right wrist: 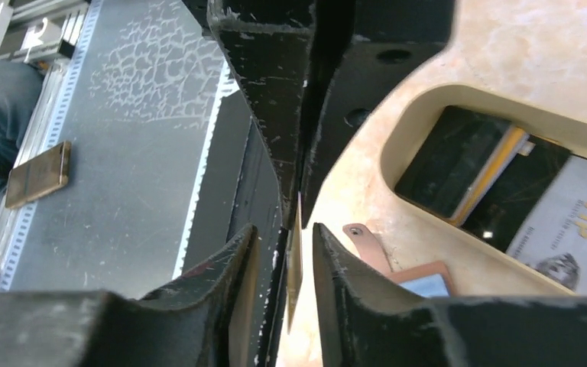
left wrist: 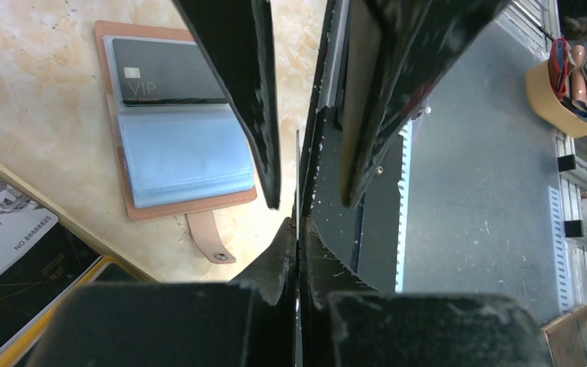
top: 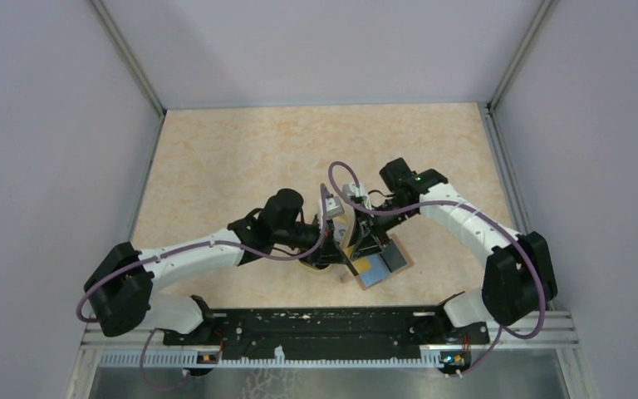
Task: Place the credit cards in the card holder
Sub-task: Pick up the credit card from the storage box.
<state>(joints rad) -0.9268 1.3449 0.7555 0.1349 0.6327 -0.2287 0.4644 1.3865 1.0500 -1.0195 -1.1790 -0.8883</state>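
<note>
The card holder (left wrist: 176, 145) lies open on the table, light blue inside, with a black VIP card (left wrist: 170, 73) in its upper pocket and its tab (left wrist: 208, 241) towards me. In the top view the holder (top: 378, 264) sits just right of where both grippers meet. My left gripper (left wrist: 299, 225) is shut on a thin credit card (left wrist: 299, 180), held upright and seen edge-on. My right gripper (right wrist: 284, 233) is open, its fingers (right wrist: 329, 256) on either side of that card (right wrist: 294, 264) with a gap on each side. More credit cards (right wrist: 558, 222) lie in the dish.
The oval tan-rimmed dish (right wrist: 407, 130) sits beside the holder, mostly under my left gripper (top: 332, 241) in the top view. The black base rail (top: 324, 324) and a grey shelf (right wrist: 122, 153) run along the near edge. A brown block (right wrist: 38, 172) lies on the shelf.
</note>
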